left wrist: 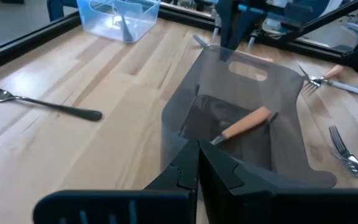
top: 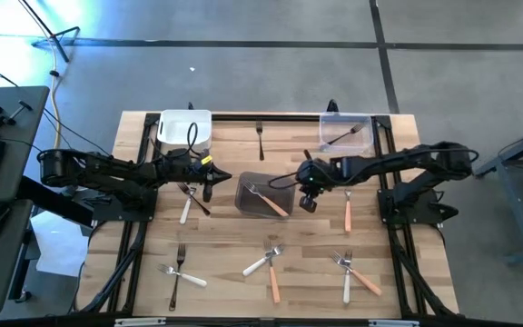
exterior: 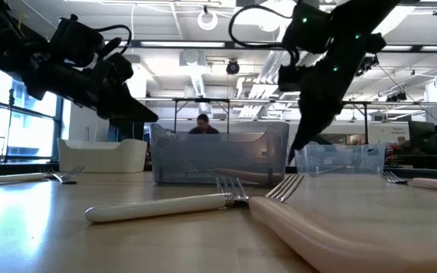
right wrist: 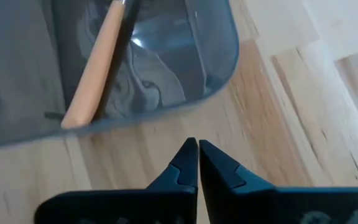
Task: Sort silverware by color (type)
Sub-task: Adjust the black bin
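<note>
On the wooden counter [top: 225, 236] three plastic tubs stand: a white tub [top: 184, 129] at the far left, a clear tub [top: 346, 133] at the far right, and a smoky grey tub [top: 260, 194] in the middle. The grey tub holds one orange-handled fork [top: 271, 202], lying slantwise on its floor; the wrist views show the same fork [left wrist: 244, 123] inside the tinted walls. The clear tub holds a dark-handled fork [top: 341, 137].

The left gripper [top: 209, 193] hangs just left of the grey tub, above a white-handled fork [top: 186, 206] that crosses a dark-handled one. Its fingers are clenched together with nothing between them, as the left wrist view shows, the tips pointing at the grey tub's near wall. The right gripper [top: 309, 204] hangs just right of the grey tub, over bare wood, likewise clenched and empty; in the right wrist view its pressed tips sit just outside the tub's rounded corner [right wrist: 219, 68].

The rest of the silverware lies loose on the counter: a black-handled fork [top: 261, 141] at the far edge between the white and clear tubs, an orange-handled fork [top: 348, 211] right of the right gripper, and along the near side a dark and white pair [top: 178, 272] crossed at left, a white and orange pair [top: 271, 263] in the middle, and another white and orange pair [top: 352, 271] at right.

In the low view a person [exterior: 202, 123] sits in the room behind the grey tub.
</note>
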You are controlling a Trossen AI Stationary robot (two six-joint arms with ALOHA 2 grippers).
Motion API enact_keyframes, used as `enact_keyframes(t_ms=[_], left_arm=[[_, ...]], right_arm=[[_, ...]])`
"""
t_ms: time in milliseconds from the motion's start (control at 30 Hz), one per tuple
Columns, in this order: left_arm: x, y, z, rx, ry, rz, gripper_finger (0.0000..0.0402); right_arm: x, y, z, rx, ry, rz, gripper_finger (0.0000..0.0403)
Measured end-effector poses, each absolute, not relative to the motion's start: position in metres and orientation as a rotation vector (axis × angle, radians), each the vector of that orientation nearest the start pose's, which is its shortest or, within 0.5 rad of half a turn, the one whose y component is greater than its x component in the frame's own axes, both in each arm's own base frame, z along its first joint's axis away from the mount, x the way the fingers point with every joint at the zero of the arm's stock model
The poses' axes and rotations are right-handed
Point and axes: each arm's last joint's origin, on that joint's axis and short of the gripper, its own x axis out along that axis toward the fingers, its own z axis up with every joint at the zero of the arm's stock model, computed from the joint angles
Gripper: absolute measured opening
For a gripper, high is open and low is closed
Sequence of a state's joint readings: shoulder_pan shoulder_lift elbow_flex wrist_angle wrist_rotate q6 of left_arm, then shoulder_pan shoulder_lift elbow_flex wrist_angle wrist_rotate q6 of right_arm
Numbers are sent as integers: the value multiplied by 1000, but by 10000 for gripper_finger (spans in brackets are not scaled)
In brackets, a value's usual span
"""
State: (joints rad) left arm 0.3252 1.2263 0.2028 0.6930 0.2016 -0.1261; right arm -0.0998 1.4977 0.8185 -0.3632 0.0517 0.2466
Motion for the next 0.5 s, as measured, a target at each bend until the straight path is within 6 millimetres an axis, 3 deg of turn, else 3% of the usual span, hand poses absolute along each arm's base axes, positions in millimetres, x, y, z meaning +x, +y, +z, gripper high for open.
enact_keyframes(t_ms=[500], left_arm=[[191,59,142,-200,324,145,0]], right_arm=[[279,-66,182,175,911,-400,0]])
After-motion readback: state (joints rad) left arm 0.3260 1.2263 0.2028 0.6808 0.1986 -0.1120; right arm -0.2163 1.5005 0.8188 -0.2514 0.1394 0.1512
